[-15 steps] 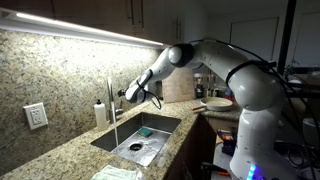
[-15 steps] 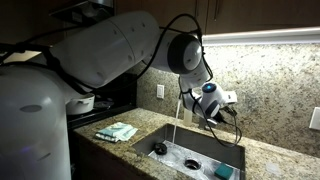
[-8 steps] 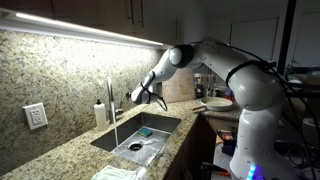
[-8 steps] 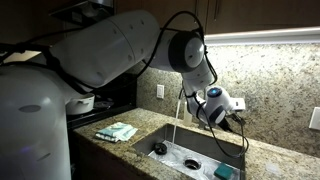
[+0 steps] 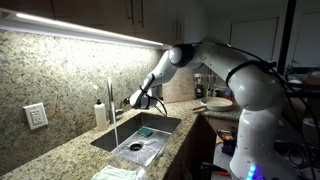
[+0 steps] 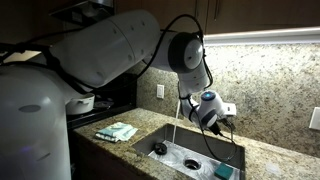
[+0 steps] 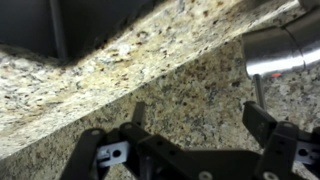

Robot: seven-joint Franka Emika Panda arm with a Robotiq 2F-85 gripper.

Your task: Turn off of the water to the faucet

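- The arm [image 5: 215, 52] is stretched from its base across the bench [image 5: 60, 160] toward the granite wall, and the forearm is sloped down to the wrist above the sink [image 5: 168, 124].
- The hand [image 5: 141, 98] is held at about the height of the faucet [image 5: 110, 92]. It is on the side away from the white soap bottle [image 5: 100, 113], near the neck but apart from it.
- In the wrist view the two fingers [image 7: 137, 112] are seen spread wide. Only speckled stone shows between them, and nothing is gripped.
- A chrome cylinder [image 7: 283, 50] is seen at the upper edge of the wrist view, just beyond one finger and untouched by it.
- The water [image 5: 115, 128] is seen as a thin pale stream running straight down from the spout into the sink.
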